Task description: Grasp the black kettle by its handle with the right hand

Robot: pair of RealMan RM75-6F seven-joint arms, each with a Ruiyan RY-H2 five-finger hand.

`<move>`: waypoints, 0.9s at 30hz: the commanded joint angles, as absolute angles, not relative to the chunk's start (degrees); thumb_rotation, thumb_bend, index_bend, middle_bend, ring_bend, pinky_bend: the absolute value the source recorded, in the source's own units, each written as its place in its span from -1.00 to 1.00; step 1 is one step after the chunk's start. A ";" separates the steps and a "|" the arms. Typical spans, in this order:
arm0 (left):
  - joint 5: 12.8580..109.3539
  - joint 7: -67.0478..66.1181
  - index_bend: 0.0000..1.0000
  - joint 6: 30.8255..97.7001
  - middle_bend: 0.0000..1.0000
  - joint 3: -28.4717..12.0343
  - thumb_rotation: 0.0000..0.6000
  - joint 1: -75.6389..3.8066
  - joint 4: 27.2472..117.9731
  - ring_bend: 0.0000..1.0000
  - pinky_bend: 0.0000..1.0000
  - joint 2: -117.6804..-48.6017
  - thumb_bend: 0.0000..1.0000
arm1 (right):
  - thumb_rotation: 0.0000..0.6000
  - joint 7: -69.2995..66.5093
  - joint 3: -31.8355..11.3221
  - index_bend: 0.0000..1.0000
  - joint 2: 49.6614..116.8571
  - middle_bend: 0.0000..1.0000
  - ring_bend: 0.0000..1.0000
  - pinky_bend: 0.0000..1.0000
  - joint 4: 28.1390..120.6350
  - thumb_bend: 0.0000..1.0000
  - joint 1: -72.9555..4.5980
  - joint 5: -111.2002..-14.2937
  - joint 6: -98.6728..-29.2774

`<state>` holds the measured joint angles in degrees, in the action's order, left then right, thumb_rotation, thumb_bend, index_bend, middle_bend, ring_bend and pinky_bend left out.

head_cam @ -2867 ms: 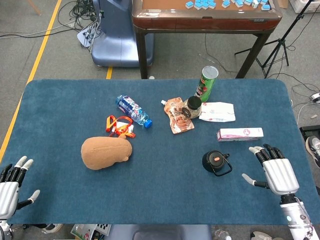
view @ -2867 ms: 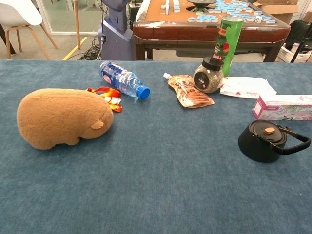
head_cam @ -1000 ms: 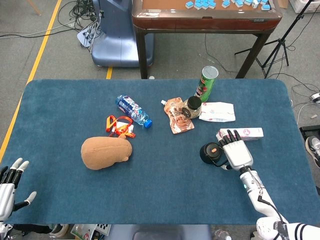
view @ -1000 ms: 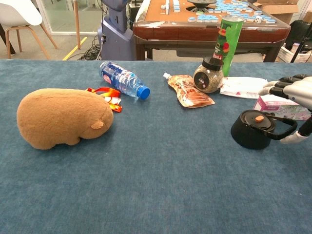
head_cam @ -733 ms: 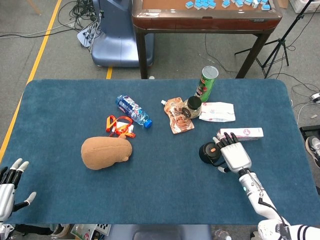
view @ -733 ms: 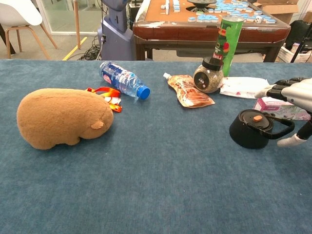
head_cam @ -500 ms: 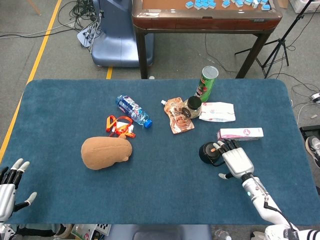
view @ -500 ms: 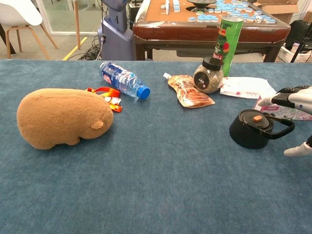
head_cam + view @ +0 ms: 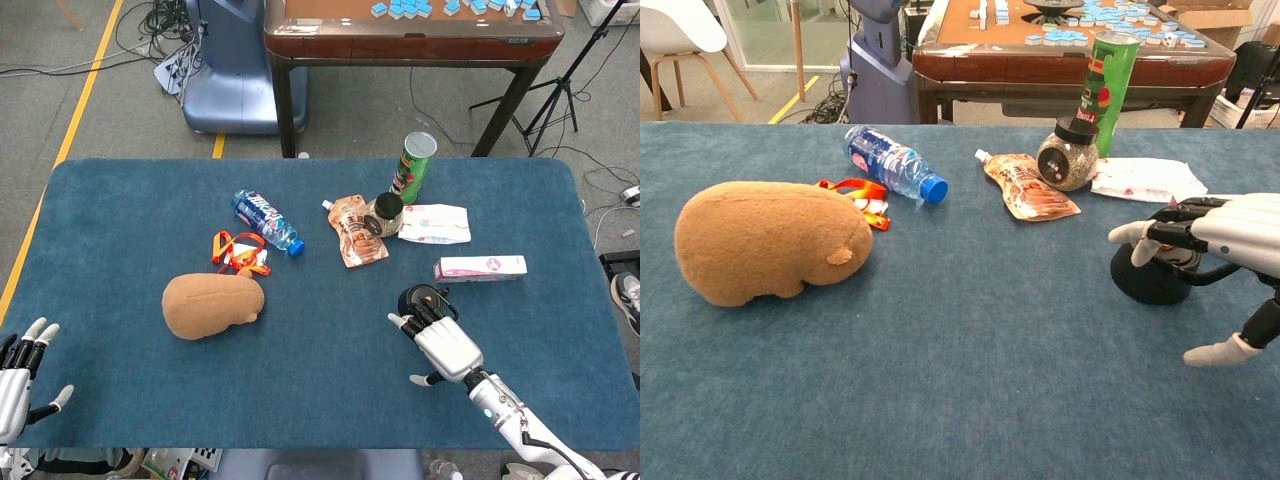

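- The black kettle point(image 9: 420, 299) sits on the blue table mat point(image 9: 120, 220), toward its right half, at about 7 o'clock from the pink-and-white box point(image 9: 480, 267) and near it.
- In the chest view I see the kettle point(image 9: 1150, 280) upright, its handle arching over the lid toward the right.
- My right hand point(image 9: 442, 343) hangs at about 5 o'clock from the kettle, fingers spread and stretched over the kettle's top, thumb sticking out apart.
- From the chest camera the right hand point(image 9: 1230, 240) holds nothing; its fingertips point(image 9: 1128, 232) reach above the lid, and I cannot tell whether they touch the handle.
- My left hand point(image 9: 18, 375) hovers over the mat's near-left corner, fingers apart, holding nothing.
- Brown plush toy point(image 9: 212, 304) lies left of centre; at its 12 o'clock are orange straps point(image 9: 238, 252) and a water bottle point(image 9: 266, 221) on its side.
- At 12 o'clock from the kettle: a snack pouch point(image 9: 357, 230), a dark-lidded jar point(image 9: 383, 214), a green chip can point(image 9: 413, 166) and a white packet point(image 9: 435, 224).
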<state>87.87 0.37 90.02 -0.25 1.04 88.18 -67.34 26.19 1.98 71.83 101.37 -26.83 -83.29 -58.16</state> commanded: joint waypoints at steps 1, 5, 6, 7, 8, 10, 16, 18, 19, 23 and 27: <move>87.91 0.44 -0.77 90.13 -0.90 -0.21 1.00 1.12 88.11 -0.71 -0.91 -67.35 -0.59 | 0.67 26.43 2.32 -0.93 72.73 -0.51 -0.81 -0.88 100.89 -1.00 -27.43 -83.29 -57.03; 87.85 0.56 -0.77 90.10 -0.90 -0.18 1.00 1.18 87.92 -0.71 -0.91 -67.42 -0.59 | 0.67 27.50 3.02 -0.88 72.40 -0.47 -0.75 -0.88 100.78 -1.00 -27.14 -83.30 -57.13; 87.87 0.58 -0.77 90.09 -0.90 -0.18 1.00 1.17 87.89 -0.71 -0.91 -67.45 -0.59 | 0.67 27.60 3.20 -0.86 72.15 -0.46 -0.72 -0.88 100.73 -1.00 -26.83 -83.27 -57.53; 87.88 0.64 -0.77 90.06 -0.90 -0.17 1.00 1.17 87.85 -0.71 -0.91 -67.49 -0.59 | 0.67 27.66 3.43 -0.84 71.73 -0.45 -0.69 -0.88 100.63 -1.00 -26.35 -83.28 -58.20; 87.89 0.67 -0.77 90.02 -0.90 -0.17 1.00 1.14 87.81 -0.71 -0.91 -67.52 -0.59 | 0.66 27.64 3.62 -0.82 71.38 -0.44 -0.67 -0.88 100.54 -1.00 -25.97 -83.26 -58.69; 87.93 0.63 -0.77 89.90 -0.90 -0.18 1.00 1.06 87.73 -0.71 -0.91 -67.61 -0.59 | 0.66 27.38 4.06 -0.80 70.52 -0.42 -0.65 -0.88 100.29 -1.00 -25.11 -83.28 -59.71; 88.23 0.51 -0.77 89.78 -0.90 -0.19 1.00 0.83 87.85 -0.71 -0.91 -67.83 -0.59 | 0.67 26.60 4.24 -0.77 68.84 -0.41 -0.64 -0.88 98.77 -1.00 -23.48 -81.96 -61.33; 88.27 0.42 -0.77 89.78 -0.90 -0.18 1.00 0.82 87.89 -0.71 -0.91 -67.83 -0.59 | 0.67 26.37 4.07 -0.77 68.54 -0.41 -0.64 -0.88 98.30 -1.00 -23.15 -81.50 -61.66; 88.26 0.37 -0.77 89.76 -0.90 -0.17 1.00 0.81 87.92 -0.71 -0.91 -67.83 -0.59 | 0.67 26.22 4.00 -0.77 68.43 -0.41 -0.64 -0.88 98.10 -1.00 -23.05 -81.40 -61.77; 88.36 0.17 -0.77 89.66 -0.90 -0.19 1.00 0.69 88.17 -0.71 -0.91 -67.78 -0.59 | 0.67 25.84 3.36 -0.77 68.20 -0.41 -0.64 -0.88 97.05 -1.00 -22.70 -80.78 -62.43; 88.41 0.01 -0.77 89.60 -0.90 -0.22 1.00 0.58 88.35 -0.71 -0.91 -67.76 -0.59 | 0.67 25.53 2.79 -0.77 68.31 -0.41 -0.64 -0.88 96.44 -1.00 -22.49 -80.02 -62.66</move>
<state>88.42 0.00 89.60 -0.22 0.59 88.35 -67.75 25.56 2.81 68.29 96.47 -22.52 -80.03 -62.64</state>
